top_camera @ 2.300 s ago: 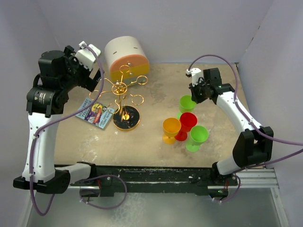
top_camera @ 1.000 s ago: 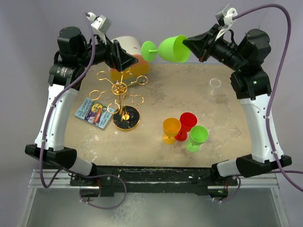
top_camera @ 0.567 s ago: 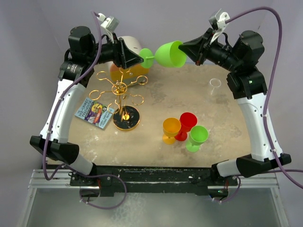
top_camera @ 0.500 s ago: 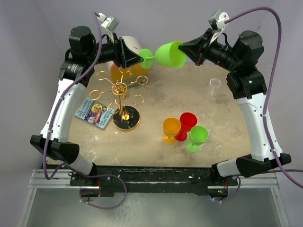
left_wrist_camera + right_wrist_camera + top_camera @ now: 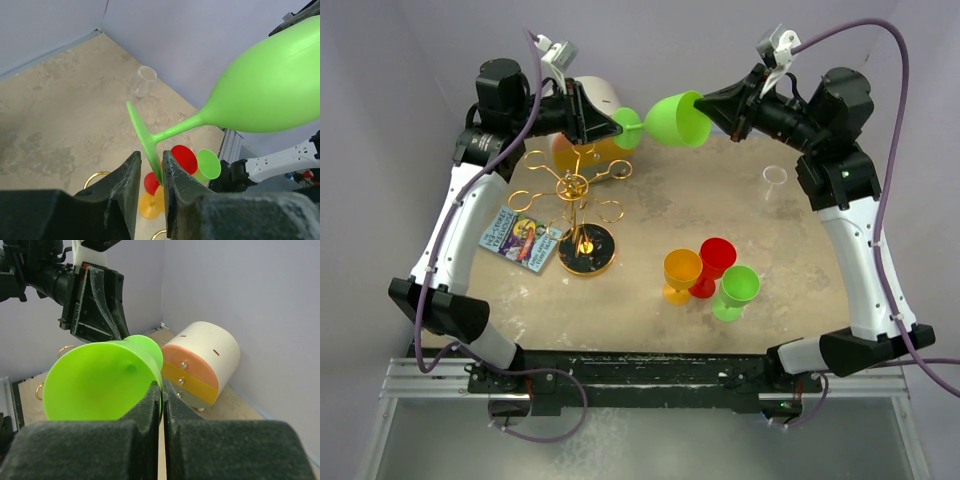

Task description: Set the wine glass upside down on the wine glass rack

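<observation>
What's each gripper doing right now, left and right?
Left gripper: closing around the foot of the green wine glass; contact cannot be told.
Right gripper: shut on the wine glass's rim.

Overhead view plus two facing wrist close-ups — shared green glass [image 5: 675, 118].

You see two arms with white links and black joints, a purple cable looping along each. The left gripper [image 5: 611, 124] and right gripper [image 5: 709, 103] have black wedge fingers and a white wrist camera.
</observation>
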`<state>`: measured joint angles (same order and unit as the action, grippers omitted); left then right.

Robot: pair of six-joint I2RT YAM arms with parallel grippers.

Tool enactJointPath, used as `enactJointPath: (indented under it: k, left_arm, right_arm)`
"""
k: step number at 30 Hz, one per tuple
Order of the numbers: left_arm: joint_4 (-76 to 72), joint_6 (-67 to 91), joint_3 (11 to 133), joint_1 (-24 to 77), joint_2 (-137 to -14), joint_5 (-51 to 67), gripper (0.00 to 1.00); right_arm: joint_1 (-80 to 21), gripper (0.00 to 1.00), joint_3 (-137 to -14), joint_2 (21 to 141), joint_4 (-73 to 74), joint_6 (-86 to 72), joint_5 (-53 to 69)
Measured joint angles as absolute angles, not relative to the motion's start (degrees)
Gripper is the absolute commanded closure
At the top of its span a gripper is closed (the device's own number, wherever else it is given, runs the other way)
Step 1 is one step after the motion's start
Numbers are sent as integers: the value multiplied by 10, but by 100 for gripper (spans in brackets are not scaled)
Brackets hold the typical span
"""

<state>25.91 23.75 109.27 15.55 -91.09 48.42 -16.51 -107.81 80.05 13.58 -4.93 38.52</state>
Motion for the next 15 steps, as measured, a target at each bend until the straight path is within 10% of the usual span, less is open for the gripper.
enactJointPath:
  k: [11, 15]
  left_arm:
    - [236, 280, 1070, 155, -911, 506, 100]
    - [219, 283, 1058, 155, -907, 506, 100]
  right_arm:
    - [-165, 99, -1054, 787, 129, -45, 387]
    - [-166, 76, -1043, 776, 129, -42, 387]
